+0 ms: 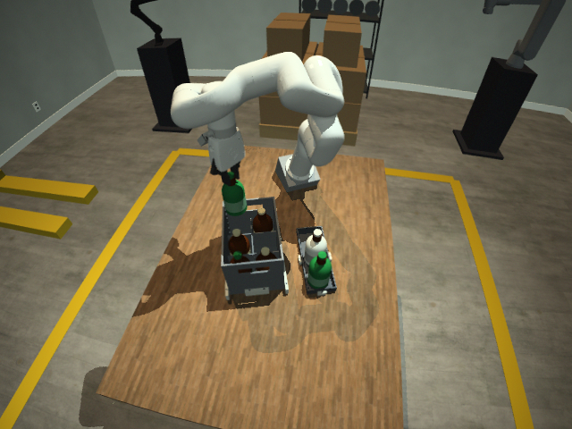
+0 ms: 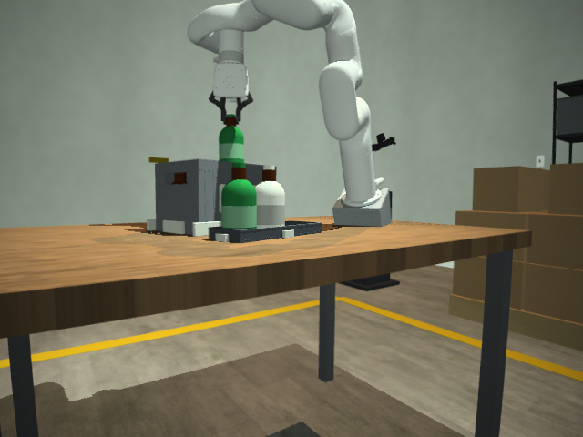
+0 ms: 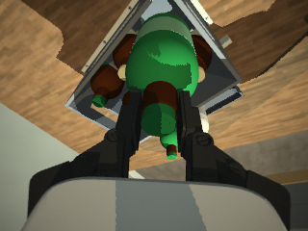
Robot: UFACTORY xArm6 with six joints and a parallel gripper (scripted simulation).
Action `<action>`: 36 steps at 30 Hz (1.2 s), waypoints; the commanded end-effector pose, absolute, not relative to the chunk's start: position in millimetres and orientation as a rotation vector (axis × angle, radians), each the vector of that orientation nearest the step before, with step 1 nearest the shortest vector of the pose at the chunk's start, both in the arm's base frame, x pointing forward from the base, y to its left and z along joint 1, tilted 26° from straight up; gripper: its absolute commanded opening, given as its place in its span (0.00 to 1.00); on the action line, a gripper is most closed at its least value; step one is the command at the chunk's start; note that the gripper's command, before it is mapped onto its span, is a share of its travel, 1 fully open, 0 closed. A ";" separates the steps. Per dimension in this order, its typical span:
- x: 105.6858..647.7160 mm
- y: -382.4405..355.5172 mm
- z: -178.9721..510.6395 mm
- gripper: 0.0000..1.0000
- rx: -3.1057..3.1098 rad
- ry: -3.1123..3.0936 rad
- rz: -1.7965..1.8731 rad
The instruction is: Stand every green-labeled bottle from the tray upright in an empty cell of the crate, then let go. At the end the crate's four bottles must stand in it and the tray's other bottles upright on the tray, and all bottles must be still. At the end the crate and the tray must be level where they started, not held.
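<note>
My gripper is clamped on the neck of a green-labeled bottle, hanging upright above the crate, over its far-left cell; the tray sits just beside the crate.

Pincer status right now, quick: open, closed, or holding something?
Pincer: closed on the neck of a green-labeled bottle, held upright above the crate.
</note>
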State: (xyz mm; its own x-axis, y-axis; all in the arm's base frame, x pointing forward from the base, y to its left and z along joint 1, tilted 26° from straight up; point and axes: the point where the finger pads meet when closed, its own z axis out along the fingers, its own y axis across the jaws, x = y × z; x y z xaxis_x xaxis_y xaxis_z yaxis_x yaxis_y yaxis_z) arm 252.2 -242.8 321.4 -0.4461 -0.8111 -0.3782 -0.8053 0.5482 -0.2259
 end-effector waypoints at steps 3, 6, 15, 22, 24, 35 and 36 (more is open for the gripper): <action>255.1 -241.8 315.5 0.00 -1.310 2.344 -0.022; 256.6 -241.1 312.2 0.00 -1.310 2.344 -0.022; 259.6 -239.6 305.1 0.00 -1.310 2.344 -0.022; 261.8 -238.5 300.0 0.00 -1.310 2.344 -0.022; 262.2 -238.3 299.1 0.00 -1.310 2.344 -0.022; 262.9 -237.9 297.4 0.00 -1.310 2.344 -0.022; 262.9 -237.9 297.4 0.00 -1.310 2.344 -0.022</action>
State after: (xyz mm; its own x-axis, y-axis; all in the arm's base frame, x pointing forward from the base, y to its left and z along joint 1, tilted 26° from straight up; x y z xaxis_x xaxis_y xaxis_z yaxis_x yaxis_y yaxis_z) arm 262.8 -237.5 296.5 -0.4461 -0.8111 -0.3782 -0.8053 0.5482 -0.2257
